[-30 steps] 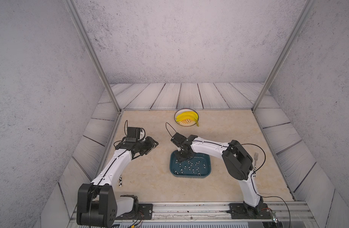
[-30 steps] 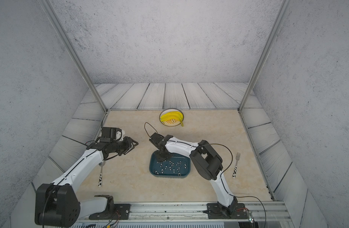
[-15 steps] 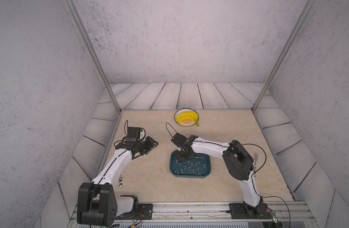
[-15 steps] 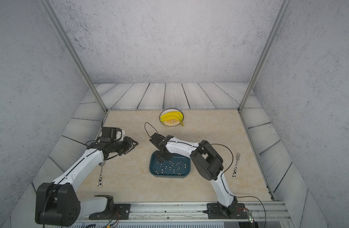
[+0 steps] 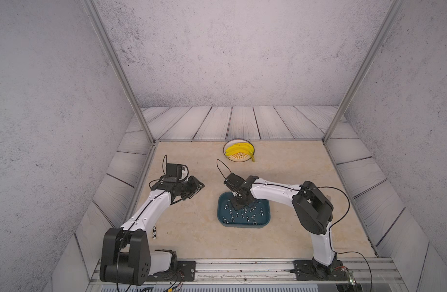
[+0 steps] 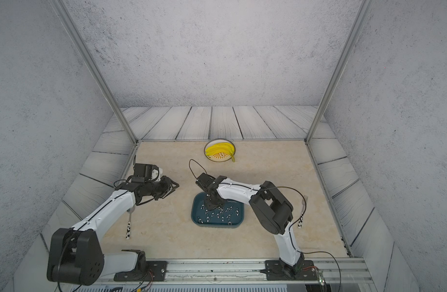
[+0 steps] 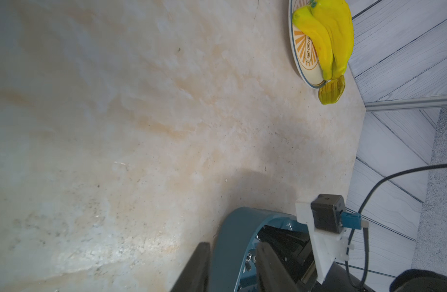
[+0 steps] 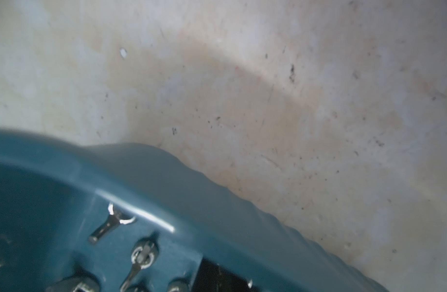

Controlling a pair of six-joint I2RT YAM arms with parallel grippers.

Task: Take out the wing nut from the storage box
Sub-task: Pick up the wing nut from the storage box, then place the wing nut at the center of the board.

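The right gripper (image 5: pixel 235 203) is closed, its tips down inside the storage box (image 5: pixel 265 217) near the box's far left corner; I cannot tell whether it pinches anything. Small wing nuts (image 8: pixel 111 223) lie scattered on the box floor. The left gripper (image 7: pixel 233 246) hangs partly open and empty above the table (image 5: pixel 192 227), left of the box.

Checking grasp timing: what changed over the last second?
The right hand, down in the shallow teal-blue plastic tray, finished closing; whether it holds anything is hidden. The left hand, open, the tray and the round white-and-yellow banana plate stayed put.
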